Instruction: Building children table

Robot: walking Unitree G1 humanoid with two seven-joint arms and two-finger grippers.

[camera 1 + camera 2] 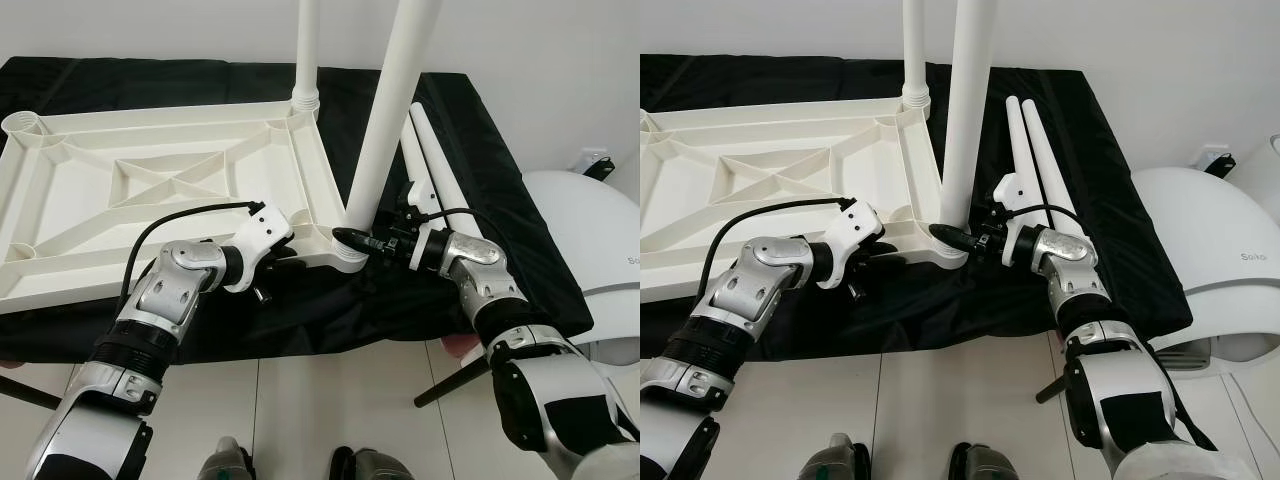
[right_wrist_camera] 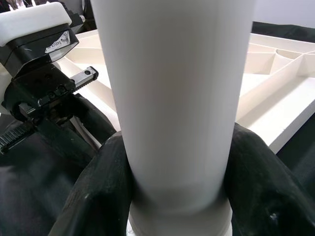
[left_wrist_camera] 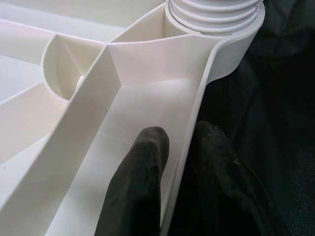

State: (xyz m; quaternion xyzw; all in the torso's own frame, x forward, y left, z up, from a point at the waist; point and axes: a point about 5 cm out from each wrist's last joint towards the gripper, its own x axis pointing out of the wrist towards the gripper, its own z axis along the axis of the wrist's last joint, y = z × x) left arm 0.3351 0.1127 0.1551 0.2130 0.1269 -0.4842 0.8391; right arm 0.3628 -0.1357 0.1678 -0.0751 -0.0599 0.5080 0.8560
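Upturned white tabletop (image 1: 150, 190) lies on the black-draped worktop (image 1: 480, 150). At its near edge, the left hand (image 3: 172, 167) reaches in at a downward slant, fingers pinching the rim wall. Beside it the right hand (image 2: 177, 196) is clamped around the base of the near table leg (image 1: 385, 120), standing in the corner socket. Behind stands a second leg (image 1: 308, 50), and two loose legs (image 1: 1040, 150) lie on the cloth.
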